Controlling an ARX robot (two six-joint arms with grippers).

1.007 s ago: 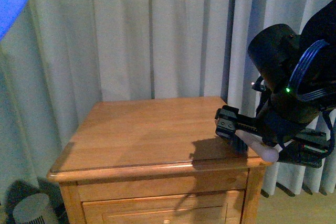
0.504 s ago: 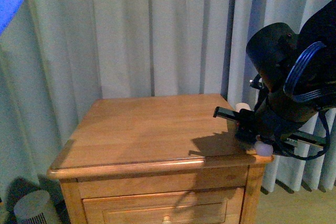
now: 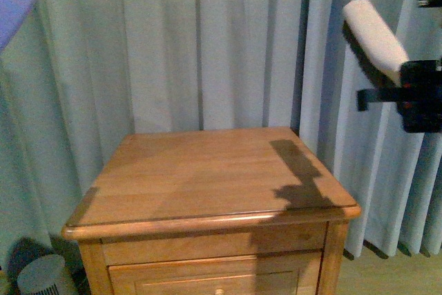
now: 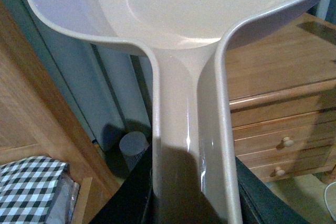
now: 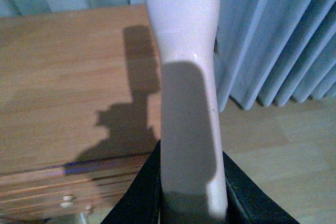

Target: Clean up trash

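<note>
Your right end effector (image 3: 418, 98), cut off at frame edge, clamps brush (image 3: 376, 32), handle pointing up-left; left end effector (image 4: 191, 192) clamps dustpan (image 4: 173, 3) handle.

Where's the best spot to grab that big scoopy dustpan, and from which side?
Grab the dustpan by its long narrow handle, coming from the handle's end, opposite the wide scoop. The handle is slim enough to close around; the scoop is too broad. The left gripper holds it there.
</note>
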